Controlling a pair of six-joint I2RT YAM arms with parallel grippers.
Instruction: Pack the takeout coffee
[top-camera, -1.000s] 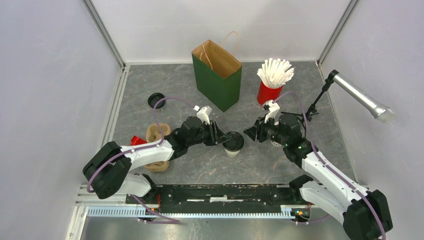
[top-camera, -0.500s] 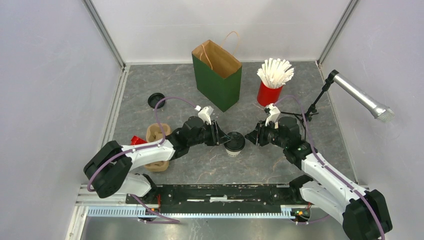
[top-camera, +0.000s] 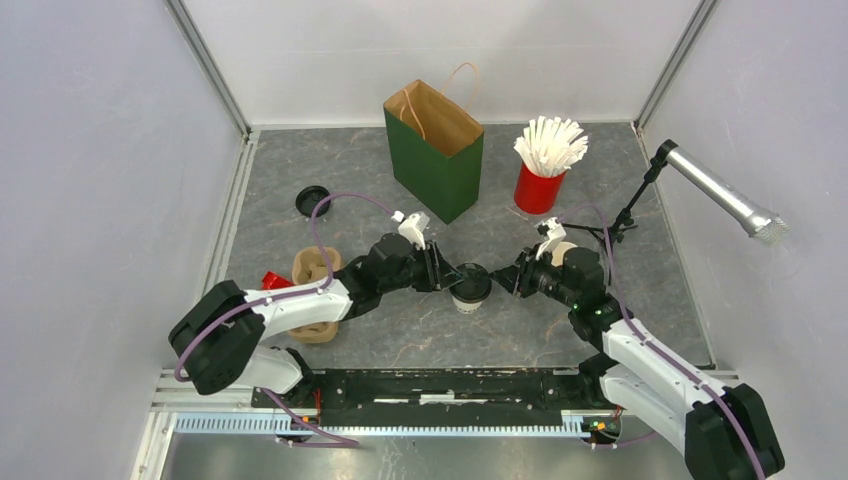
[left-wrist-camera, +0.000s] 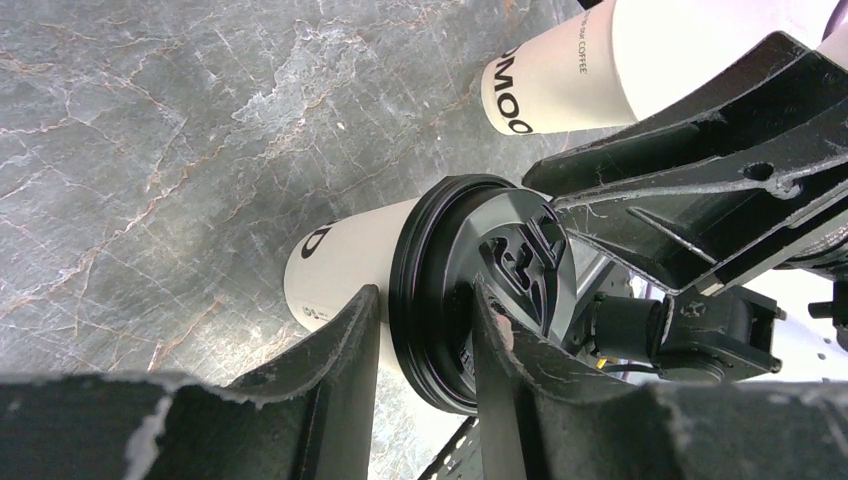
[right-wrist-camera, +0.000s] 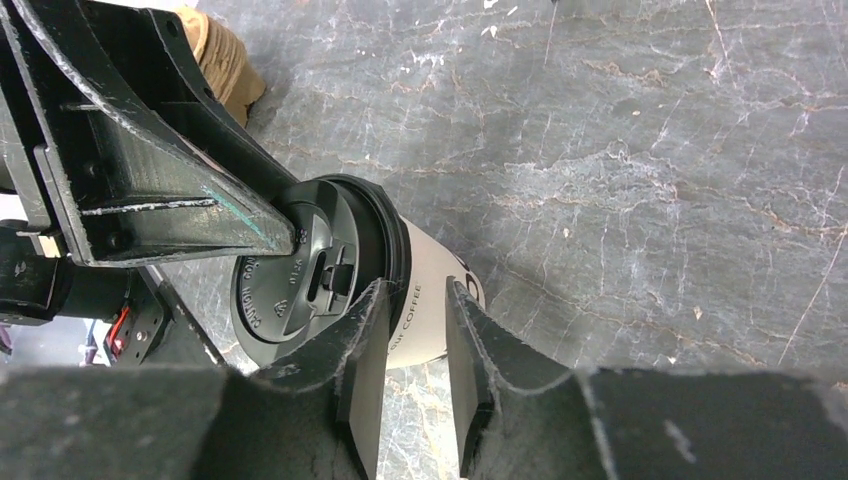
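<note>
The two arms reach in from the near edge of the gray table (top-camera: 520, 335) and meet at one cup in the middle. This coffee cup (top-camera: 466, 300) is white and stands up on the table with a black lid (left-wrist-camera: 480, 290) on top. The left gripper (top-camera: 443, 270) comes at it from the left side. Its two fingers (left-wrist-camera: 345, 345) sit on both sides of the lid's edge, one on the cup's wall and one on the lid's top, so it is pinching the cup by the rim. The right gripper (top-camera: 503, 277) is just beside the cup on the right. Its fingers (right-wrist-camera: 365, 340) are only a little bit apart, and the white wall of the cup shows in the gap. I cannot tell if they are squeezing the cup or only close to it. The second coffee cup (left-wrist-camera: 580, 70) is a bit farther back, by the right wrist, and it has no lid, so its tan inside shows from above. To the left, under the left arm, is a brown cup carrier (top-camera: 312, 268). Farther back on the left, a loose black lid (top-camera: 313, 199) lies flat on the table. At the back stands a green bag (top-camera: 440, 170) with its top open. Near it on the right is a red cup (top-camera: 538, 190) full of white straws (top-camera: 550, 143).
</note>
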